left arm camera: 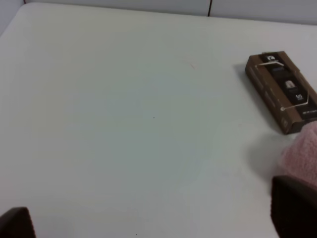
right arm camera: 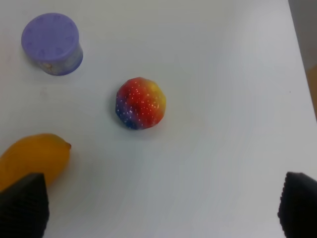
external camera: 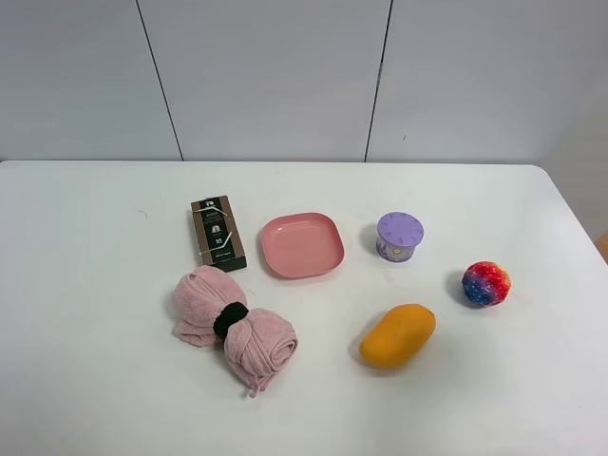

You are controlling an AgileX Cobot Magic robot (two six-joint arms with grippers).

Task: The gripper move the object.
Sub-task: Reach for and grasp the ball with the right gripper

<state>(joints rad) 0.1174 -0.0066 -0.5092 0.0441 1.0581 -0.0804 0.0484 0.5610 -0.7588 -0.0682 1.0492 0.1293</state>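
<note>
Black fingertips of the right gripper (right arm camera: 161,206) sit far apart at the edges of its wrist view, so that claw is wide open with nothing in it. Just ahead of it is the ball (right arm camera: 140,103), mottled red, orange, blue and purple, sitting alone on the white table (external camera: 95,380) toward the right-hand side.

Going by looks, it's probably light and a bit squishy, and being round it'll likely roll if one finger nudges it first. Best bet seems to be coming straight down and closing across its widest middle, both fingers landing together.

Nothing really blocks it. The mango (external camera: 398,335) lies near the ball on its left in the high view, and the lilac round container (external camera: 400,236) stands further back; both are apart from it, with bare table on the ball's other sides.

Further over are a pink plate (external camera: 302,245), a brown box (external camera: 218,232) and a pink towel (external camera: 233,328) bundled with a black band, all well clear. The left gripper (left arm camera: 154,218) is also spread open and empty, near the box and towel.
</note>
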